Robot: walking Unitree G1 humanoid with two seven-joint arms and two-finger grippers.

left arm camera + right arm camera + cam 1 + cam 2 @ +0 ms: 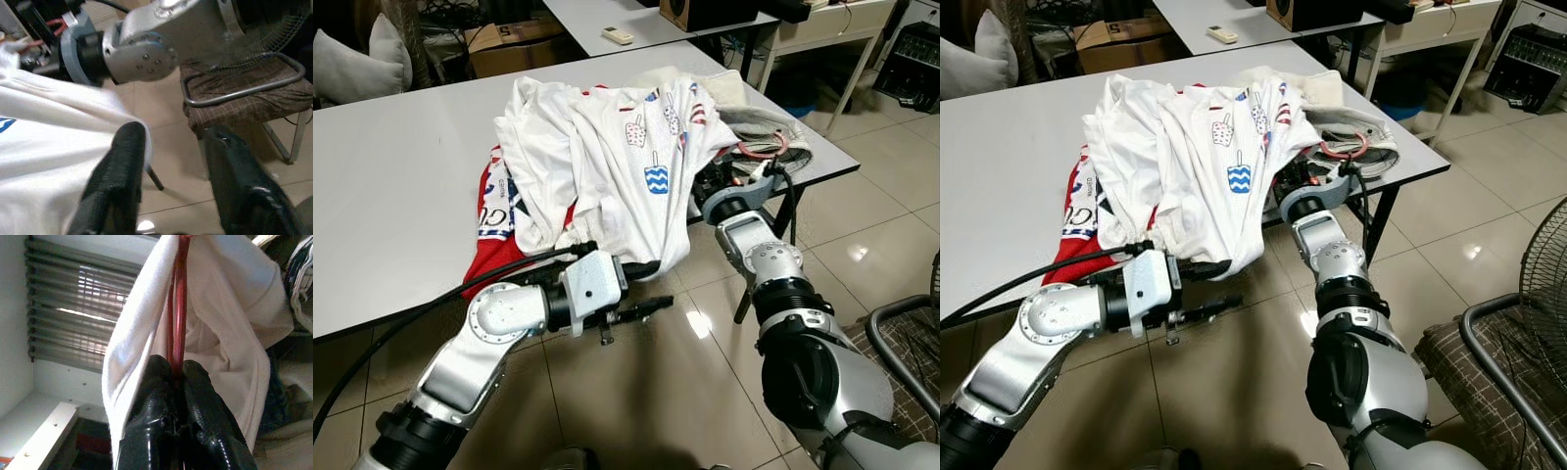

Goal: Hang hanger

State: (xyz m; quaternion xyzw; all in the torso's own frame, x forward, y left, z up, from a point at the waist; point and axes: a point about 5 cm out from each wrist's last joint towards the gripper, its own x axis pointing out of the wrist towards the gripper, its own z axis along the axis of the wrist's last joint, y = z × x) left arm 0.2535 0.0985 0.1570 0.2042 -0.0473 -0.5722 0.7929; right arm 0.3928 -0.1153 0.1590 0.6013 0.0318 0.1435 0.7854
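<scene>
A white printed T-shirt [626, 157] lies heaped on the grey table [401, 196], its hem hanging over the front edge. A red garment [494, 259] lies under it. My right gripper [177, 374] is shut on the thin red hanger [178, 293] inside the shirt; from the head it reaches under the shirt's right side [710, 188]. A pink hanger hook [766, 147] shows on the table just beyond it. My left gripper [651, 308] is open below the hanging hem, with one finger [124, 161] against the white cloth.
A beige cloth [744, 108] lies at the table's right corner. A metal-framed chair with a brown cushion [1489, 362] and a fan [1547, 264] stand to the right. A second table [636, 20] stands behind. Below is tiled floor [685, 411].
</scene>
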